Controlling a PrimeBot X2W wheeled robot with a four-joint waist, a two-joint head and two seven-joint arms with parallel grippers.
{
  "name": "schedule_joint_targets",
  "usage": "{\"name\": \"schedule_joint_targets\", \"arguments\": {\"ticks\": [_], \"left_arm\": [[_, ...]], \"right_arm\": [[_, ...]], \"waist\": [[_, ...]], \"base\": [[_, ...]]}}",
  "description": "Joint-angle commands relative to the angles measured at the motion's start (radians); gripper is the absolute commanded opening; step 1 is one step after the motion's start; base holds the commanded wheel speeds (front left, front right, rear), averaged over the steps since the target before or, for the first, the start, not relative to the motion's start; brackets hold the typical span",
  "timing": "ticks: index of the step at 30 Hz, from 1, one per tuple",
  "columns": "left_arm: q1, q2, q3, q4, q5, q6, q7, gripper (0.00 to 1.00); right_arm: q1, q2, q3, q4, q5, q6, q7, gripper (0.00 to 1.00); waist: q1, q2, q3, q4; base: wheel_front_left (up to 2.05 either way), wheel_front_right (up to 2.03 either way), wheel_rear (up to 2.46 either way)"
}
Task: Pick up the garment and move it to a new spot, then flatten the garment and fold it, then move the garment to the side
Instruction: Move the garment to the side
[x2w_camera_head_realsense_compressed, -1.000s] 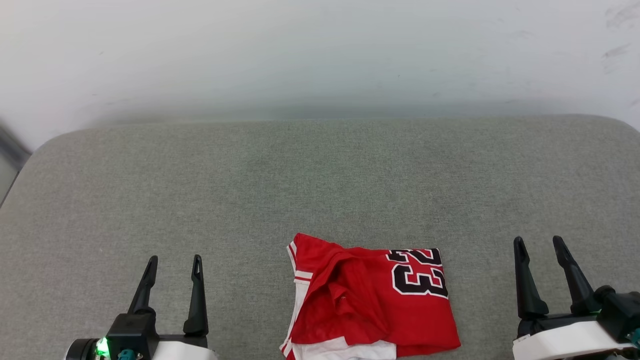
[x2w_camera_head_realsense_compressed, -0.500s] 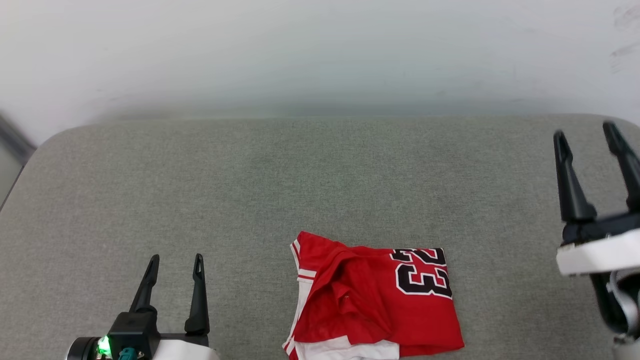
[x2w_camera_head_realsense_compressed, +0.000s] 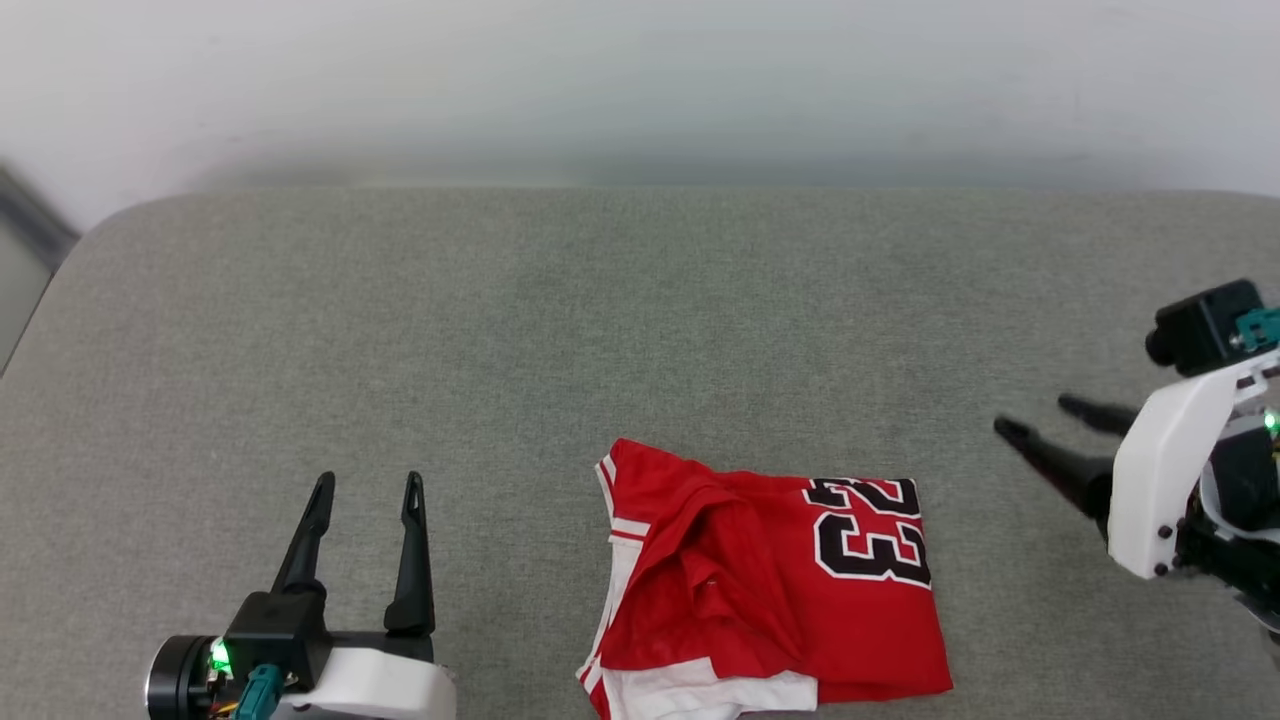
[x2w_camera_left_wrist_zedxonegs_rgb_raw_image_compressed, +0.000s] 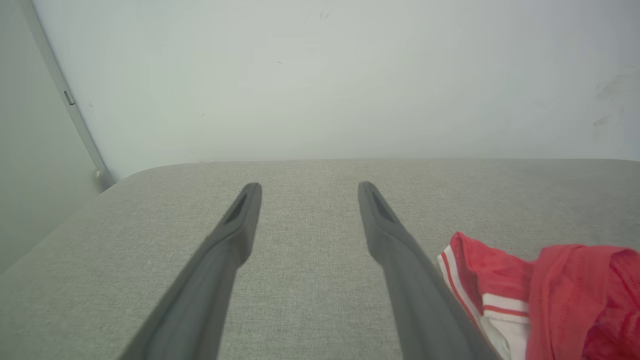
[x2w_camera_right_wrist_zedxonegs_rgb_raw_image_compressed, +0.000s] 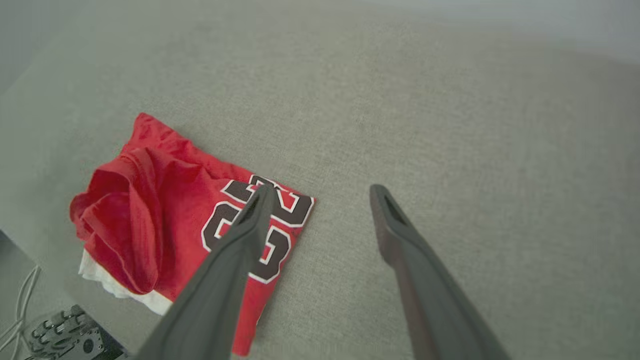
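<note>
Left claw (x2w_camera_head_realsense_compressed: 368, 482), right claw (x2w_camera_head_realsense_compressed: 1032, 413) wide, empty. We're about to pinch jersey (x2w_camera_head_realsense_compressed: 770, 590) right edge, seemingly layered, to grab deep.

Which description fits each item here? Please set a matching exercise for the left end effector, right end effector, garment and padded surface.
Column one:
1. left end effector
2. right end effector
3. garment
4. padded surface

Column two:
A. red, bunched, "23" showing
B. plain grey fabric
C. open, lower left of the head view, fingers pointing up that view
D. open, right side of the head view, fingers pointing leftward

Pairs: 1-C, 2-D, 3-A, 4-B
</note>
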Motion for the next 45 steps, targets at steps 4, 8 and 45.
{"name": "schedule_joint_targets", "arguments": {"ticks": [4,8,45], "left_arm": [[-0.032,-0.001,-0.010,-0.003,-0.006,-0.003,-0.002,1.00],[-0.059,-0.001,-0.021,-0.007,-0.009,-0.006,-0.002,1.00],[-0.081,-0.001,-0.033,-0.003,-0.024,0.007,-0.002,1.00]], "right_arm": [[0.032,-0.017,0.013,0.025,0.112,0.000,0.142,1.00],[0.067,-0.005,0.027,0.048,0.177,0.000,0.201,1.00],[-0.121,-0.093,0.299,0.007,0.258,0.000,0.038,0.00]], "waist": [[0.0000,0.0000,0.043,0.027],[0.0000,0.0000,0.084,0.053],[0.0000,0.0000,0.091,-0.001]], "base": [[0.00,0.00,0.00],[0.00,0.00,0.00],[0.00,0.00,0.00]]}}
